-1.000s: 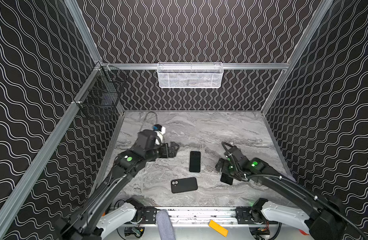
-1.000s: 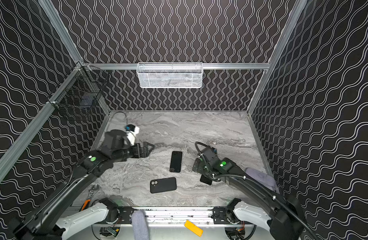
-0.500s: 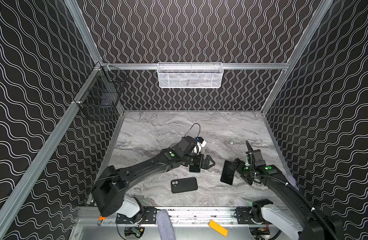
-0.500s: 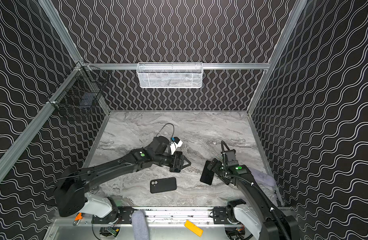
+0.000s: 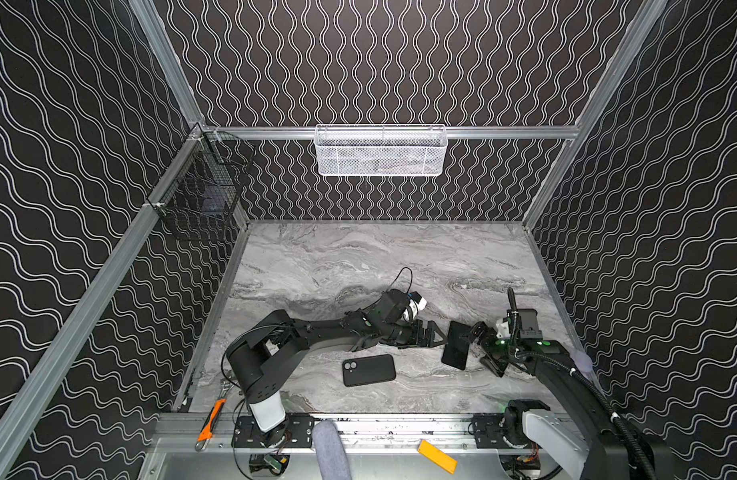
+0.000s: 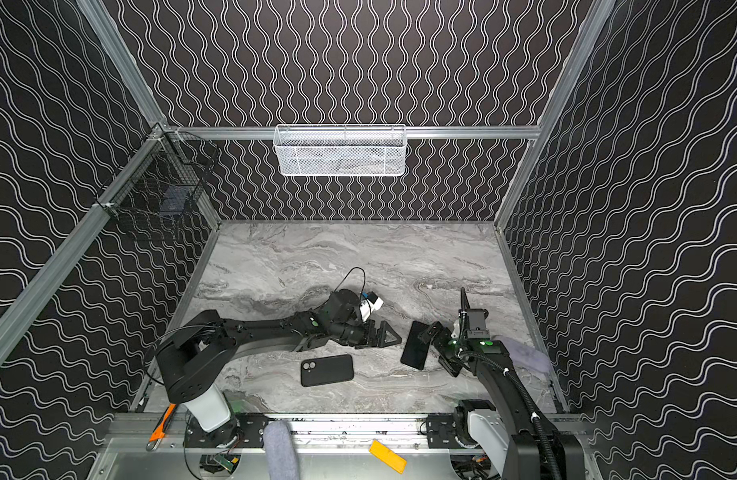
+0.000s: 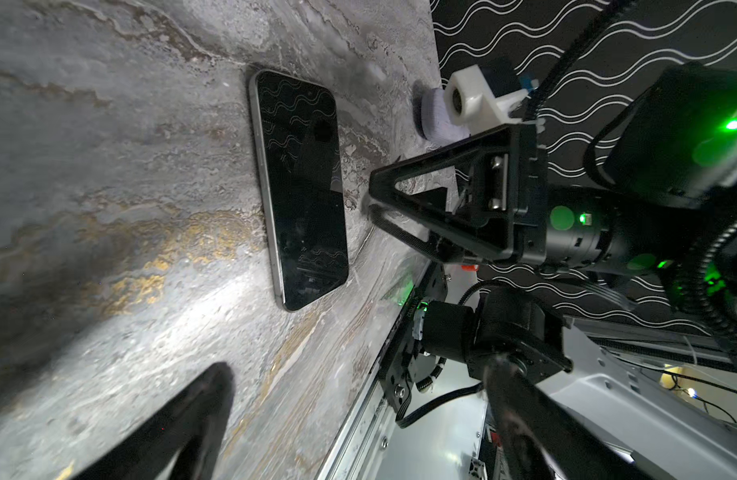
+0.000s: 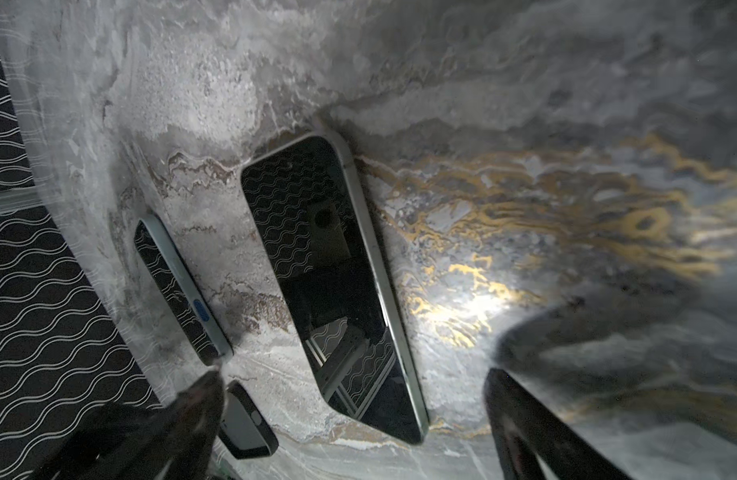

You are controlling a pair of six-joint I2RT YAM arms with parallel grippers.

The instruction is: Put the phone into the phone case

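step in hand looked like the pickup of the phone; nothing had been seated yet. the slim black glass-fronted phone (image 5: 456, 345) was laid flat, screen up, on the grey marble-look bench (image 5: 358, 266), towards the front right corner, and was bracketed by both claws. the left gripper (image 5: 435, 334) was parked just beside the long side facing the bench's left edge, jaws spread wide, nothing held. the right gripper (image 5: 481, 351) was parked just beside the opposite long side, likewise released and empty. in the left wrist view a right fingertip (image 7: 375, 195) seemed nearly on the phone, but contact couldn't be confirmed.

the matte black phone case (image 5: 369, 370) was laid flat near the middle of the front edge, apart from the phone, camera cut-out towards the left edge. which face was up couldn't be told.

next move, as judged: the thin sides would need to be pinched or one edge levered up, since the phone was flush with the bench. then it would have to be lined up over the case.

looks-wise, a dark glossy screen with the wall pattern mirrored in it, a pale metal rim and rounded corners were shown.
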